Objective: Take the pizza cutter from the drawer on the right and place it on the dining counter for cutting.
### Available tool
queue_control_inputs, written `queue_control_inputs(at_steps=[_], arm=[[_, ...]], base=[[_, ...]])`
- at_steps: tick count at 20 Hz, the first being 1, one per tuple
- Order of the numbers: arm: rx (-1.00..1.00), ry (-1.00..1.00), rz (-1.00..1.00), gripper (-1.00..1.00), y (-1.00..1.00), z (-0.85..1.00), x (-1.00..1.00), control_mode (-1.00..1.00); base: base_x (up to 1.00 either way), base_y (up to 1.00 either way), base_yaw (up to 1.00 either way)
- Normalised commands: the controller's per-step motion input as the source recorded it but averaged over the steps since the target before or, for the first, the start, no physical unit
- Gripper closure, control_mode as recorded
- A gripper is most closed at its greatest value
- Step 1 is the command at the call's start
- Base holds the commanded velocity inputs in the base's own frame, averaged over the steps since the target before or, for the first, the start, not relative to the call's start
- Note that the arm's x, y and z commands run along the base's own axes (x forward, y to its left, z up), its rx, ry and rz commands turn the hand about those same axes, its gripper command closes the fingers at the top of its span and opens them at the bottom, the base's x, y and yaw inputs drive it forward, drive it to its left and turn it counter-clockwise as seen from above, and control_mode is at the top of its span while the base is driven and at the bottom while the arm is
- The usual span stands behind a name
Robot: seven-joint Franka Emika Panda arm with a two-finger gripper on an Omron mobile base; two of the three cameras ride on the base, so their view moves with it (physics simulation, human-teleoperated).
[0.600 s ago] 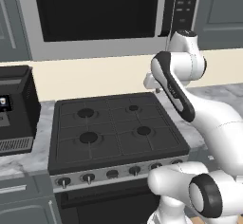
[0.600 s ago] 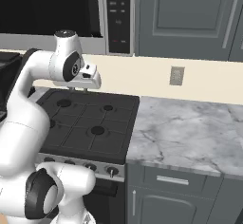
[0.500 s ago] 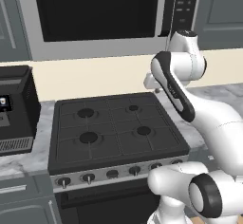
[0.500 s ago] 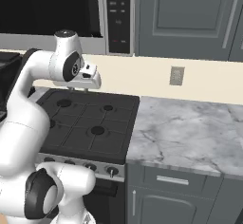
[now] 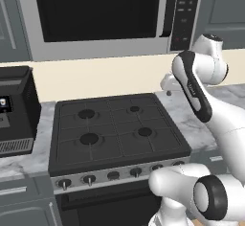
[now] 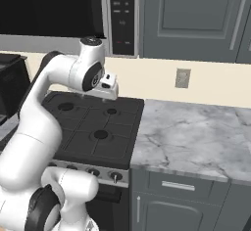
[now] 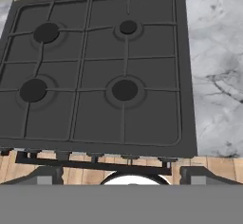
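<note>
A grey kitchen wall with a microwave (image 5: 103, 16) backs the matte black stove (image 5: 115, 131); the end effector (image 5: 168, 82) hangs over the stove's far right corner, shifted right since a moment ago. From the right, the closed drawer (image 6: 179, 186), flat grey with a silver bar, sits below the veined marble table (image 6: 196, 137), lower right of the end effector (image 6: 109, 85). The hand view looks down on the stove (image 7: 95, 71); the end effector is parted.

Black 4-burner stove (image 5: 117, 129) between marble worktops (image 6: 196, 137) — grey cabinets (image 6: 196, 14), cream wall (image 5: 105, 79), seemingly wooden floor (image 7: 209, 163).
</note>
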Motion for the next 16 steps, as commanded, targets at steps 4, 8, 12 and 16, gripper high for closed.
queue_control_inputs(at_steps=[4,8,12,16], arm=[[0.18,0.00,-0.07,-1.00,-0.59,-0.15,-0.23,-1.00],[0.19,0.00,-0.13,-1.00,-0.50,-0.15,-0.24,-1.00],[0.20,0.00,-0.18,-1.00,-0.40,-0.06,-0.16,-1.00],[0.20,0.00,-0.20,-1.00,-0.39,-0.19,-0.28,-1.00]], base=[[0.00,0.00,0.00],[0.00,0.00,0.00],[0.00,0.00,0.00],[0.00,0.00,0.00]])
